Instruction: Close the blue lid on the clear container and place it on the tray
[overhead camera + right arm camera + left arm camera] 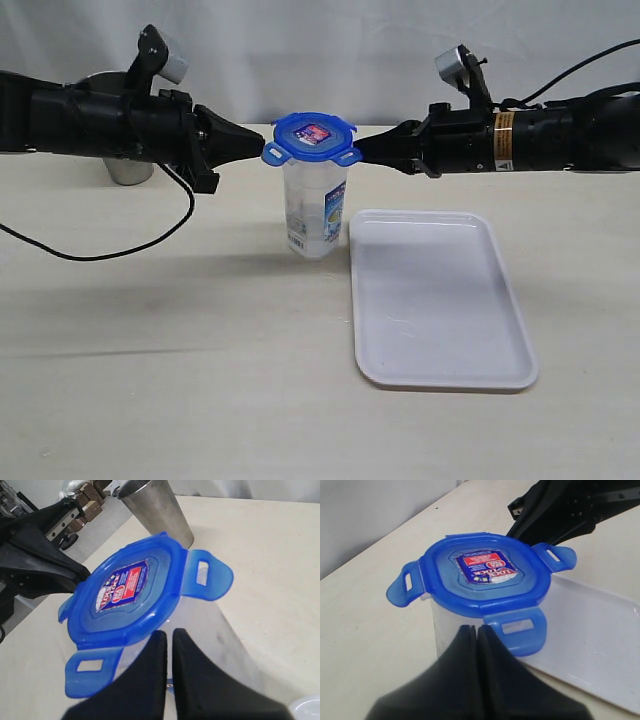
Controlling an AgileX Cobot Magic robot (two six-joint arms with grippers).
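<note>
The left gripper (262, 150), jaws pressed together, is touching the blue lid (312, 138) at nine o'clock. The lid is sitting atop the clear container (315, 215). The right gripper (358, 152), jaws nearly together, is touching it at three o'clock. The tray (440, 300) is lying at the container's four o'clock.

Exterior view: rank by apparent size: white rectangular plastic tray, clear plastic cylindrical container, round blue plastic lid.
1. White rectangular plastic tray, clearly largest.
2. Clear plastic cylindrical container.
3. Round blue plastic lid: wider but flatter, so 2 and 3 are a near-tie.
</note>
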